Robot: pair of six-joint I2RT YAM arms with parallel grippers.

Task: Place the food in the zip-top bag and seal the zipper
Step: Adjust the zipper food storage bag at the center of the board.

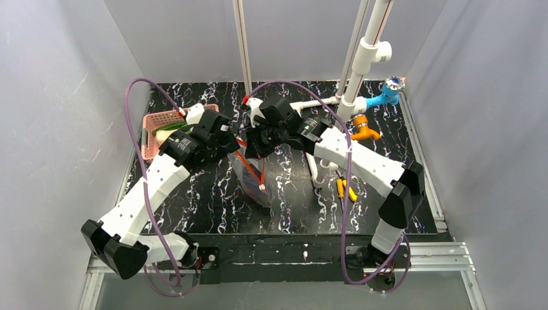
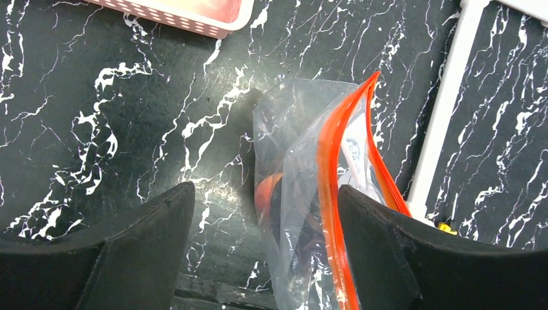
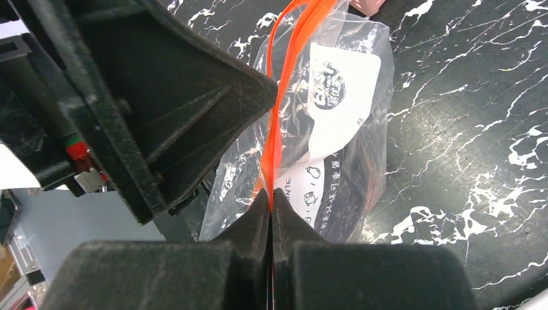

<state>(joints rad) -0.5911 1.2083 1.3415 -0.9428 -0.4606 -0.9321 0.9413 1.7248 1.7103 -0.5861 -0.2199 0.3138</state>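
Observation:
The clear zip-top bag (image 1: 256, 177) hangs upright over the middle of the black marbled table, its red-orange zipper (image 3: 284, 84) on top. My right gripper (image 3: 271, 194) is shut on the zipper strip. My left gripper (image 2: 265, 190) is open, with the bag (image 2: 304, 148) between its jaws and its right finger (image 2: 388, 252) against the zipper (image 2: 329, 194). Inside the bag I see the orange-red tomato (image 2: 267, 194) and something dark, likely the eggplant (image 3: 362, 187). A green and white vegetable (image 1: 169, 128) lies in the pink basket (image 1: 155, 123).
A white printed label (image 3: 339, 84) is on the bag. White pipes (image 1: 358, 71) with blue (image 1: 384, 95) and orange (image 1: 363, 129) fittings stand at the back right. Yellow-handled tools (image 1: 346, 188) lie right of the bag. The left gripper's finger (image 3: 174, 97) crowds the right wrist view.

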